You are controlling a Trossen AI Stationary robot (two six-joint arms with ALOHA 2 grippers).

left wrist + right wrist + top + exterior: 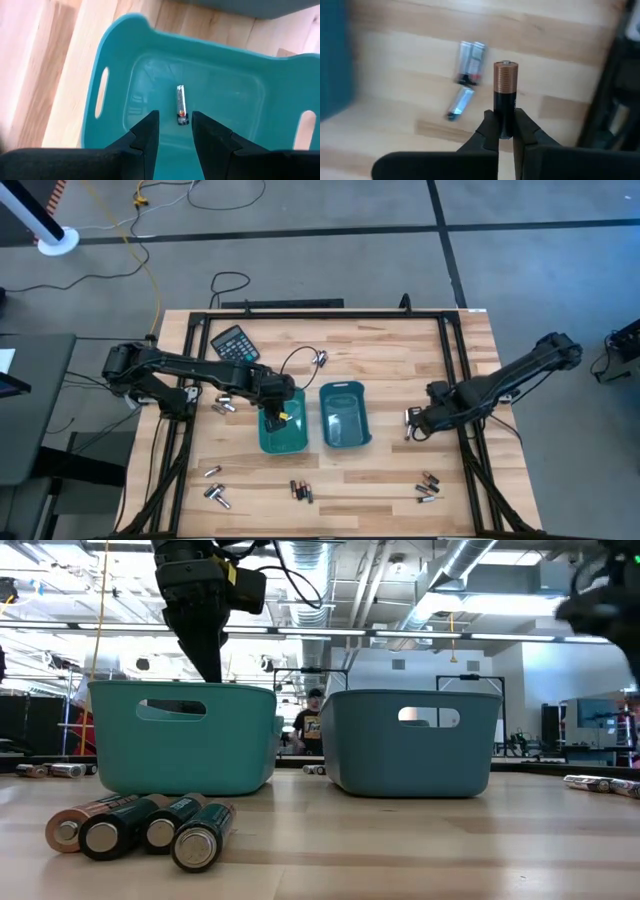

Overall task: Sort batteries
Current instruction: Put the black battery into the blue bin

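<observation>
My left gripper point(175, 127) is open and hangs inside the left teal bin point(283, 432), as the low view shows point(205, 640). Just past its fingertips, one silvery battery point(180, 105) lies on the bin's floor. My right gripper point(505, 131) is right of the right teal bin point(345, 418), above the table point(412, 423), and is shut on a dark battery with a copper end point(505, 97). More batteries lie loose on the table: a dark group near the front edge point(140, 825), and silvery ones below my right gripper point(470, 62). My right gripper pinches the battery by its dark body point(505, 117) between its two fingers point(491, 131). The battery lies along the fingers, and its copper end point(505, 75) sticks out past the fingertips. It is lifted clear of the table.
A black calculator point(235, 343) lies at the table's far left. Loose batteries lie left of the bins point(225, 404), near the front left point(215, 485), front middle point(301, 490) and front right point(428, 488). A black frame point(462, 380) edges the table.
</observation>
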